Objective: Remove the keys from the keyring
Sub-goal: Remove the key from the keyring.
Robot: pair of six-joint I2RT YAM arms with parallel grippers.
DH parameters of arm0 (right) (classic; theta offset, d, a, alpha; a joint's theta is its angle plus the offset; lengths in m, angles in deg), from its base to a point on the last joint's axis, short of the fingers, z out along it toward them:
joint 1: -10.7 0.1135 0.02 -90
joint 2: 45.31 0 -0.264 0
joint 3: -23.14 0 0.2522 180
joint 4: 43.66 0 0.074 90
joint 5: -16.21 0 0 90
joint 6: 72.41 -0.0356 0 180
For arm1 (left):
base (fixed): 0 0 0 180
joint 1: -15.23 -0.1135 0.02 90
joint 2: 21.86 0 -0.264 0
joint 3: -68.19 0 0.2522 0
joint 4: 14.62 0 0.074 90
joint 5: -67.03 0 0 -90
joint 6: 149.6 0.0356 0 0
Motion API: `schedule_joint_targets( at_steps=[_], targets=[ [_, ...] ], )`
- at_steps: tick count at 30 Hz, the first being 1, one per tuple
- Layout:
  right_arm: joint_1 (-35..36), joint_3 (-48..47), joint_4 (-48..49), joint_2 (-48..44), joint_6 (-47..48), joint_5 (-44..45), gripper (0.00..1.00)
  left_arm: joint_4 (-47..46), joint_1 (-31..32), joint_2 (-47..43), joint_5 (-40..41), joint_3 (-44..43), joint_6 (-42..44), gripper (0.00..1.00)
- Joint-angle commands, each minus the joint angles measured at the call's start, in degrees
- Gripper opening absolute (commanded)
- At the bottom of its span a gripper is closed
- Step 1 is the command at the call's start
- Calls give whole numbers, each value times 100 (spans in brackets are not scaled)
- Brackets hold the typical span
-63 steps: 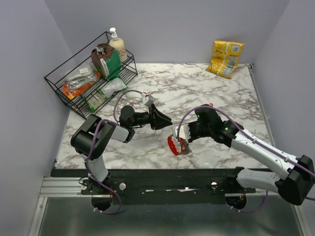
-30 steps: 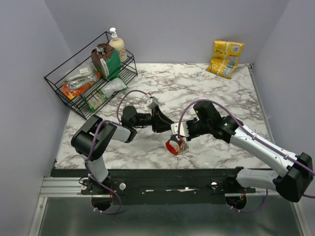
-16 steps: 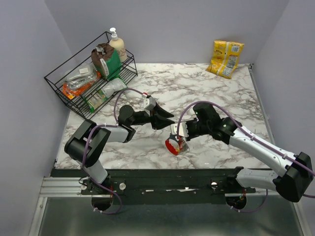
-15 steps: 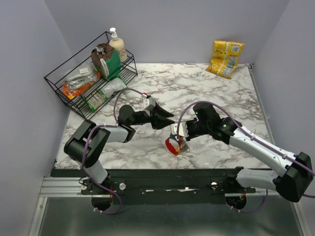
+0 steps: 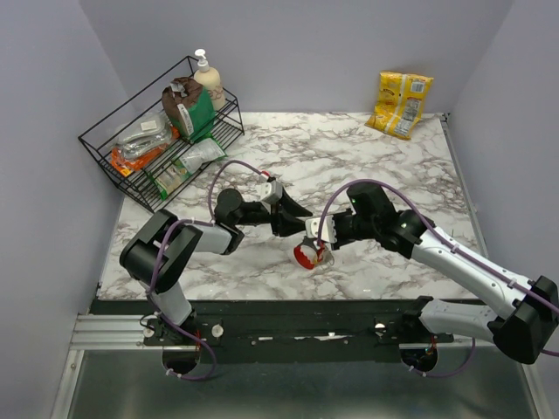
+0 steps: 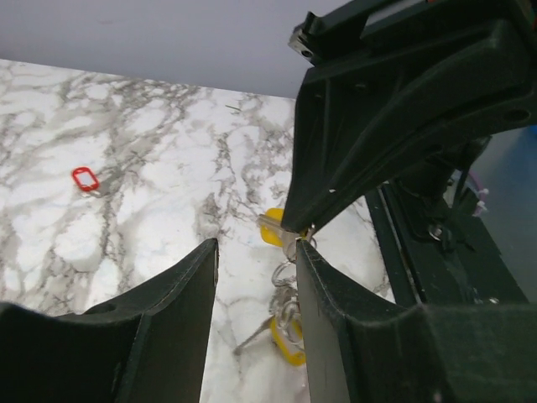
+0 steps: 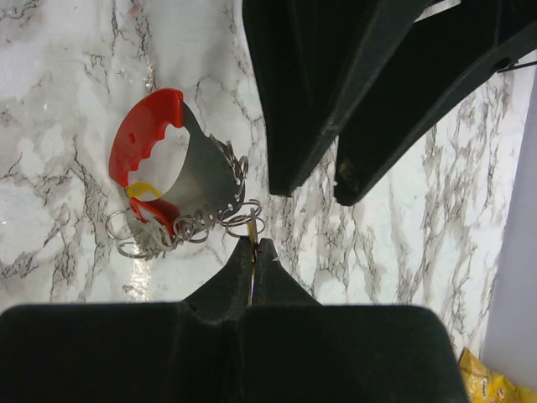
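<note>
My right gripper [image 7: 254,243] is shut on a yellow-headed key [image 6: 272,227], seen edge-on between its fingers. Below that key hang thin metal rings [image 7: 243,217] and the keyring [image 7: 144,134], a red curved loop on a silvery plate, resting low over the marble [image 5: 305,256]. A yellow tag [image 6: 290,341] and another silvery key dangle in the bunch. My left gripper [image 6: 256,248] is open, its fingers [image 7: 312,101] pointing at the bunch from the left, with the hanging rings just inside the gap by the right finger. In the top view the left gripper [image 5: 300,212] nearly meets the right gripper [image 5: 314,237].
A small red-tagged key [image 6: 85,178] lies alone on the marble table [image 5: 384,157]. A black wire rack [image 5: 131,144] with a pump bottle and packets stands at the back left. A yellow snack bag [image 5: 400,103] leans at the back right.
My left gripper has shifted a little to the right, closer to the hanging bunch. The right gripper still holds the key in about the same place.
</note>
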Motion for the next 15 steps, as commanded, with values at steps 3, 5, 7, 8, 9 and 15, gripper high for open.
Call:
schedule_joint_targets(
  at_steps=[3, 5, 7, 8, 9, 15],
  targets=[
    [-7, 13, 73, -118, -64, -150, 1, -1055, 115, 316, -615, -48, -460, 50],
    [-7, 22, 73, -153, -64, -150, 1, -1100, 132, 360, -659, -40, -487, 50],
    [-7, 22, 73, -180, -64, -159, 1, -1126, 141, 377, -668, -40, -487, 50],
    [-7, 22, 73, -197, -64, -168, 1, -1109, 150, 377, -660, -48, -487, 50],
    [-7, 30, 73, -206, -64, -177, 1, -1100, 150, 386, -660, -48, -478, 50],
    [-7, -31, -15, -180, -46, -291, 1, -1003, 194, 404, -633, -92, -470, 48]
  ],
)
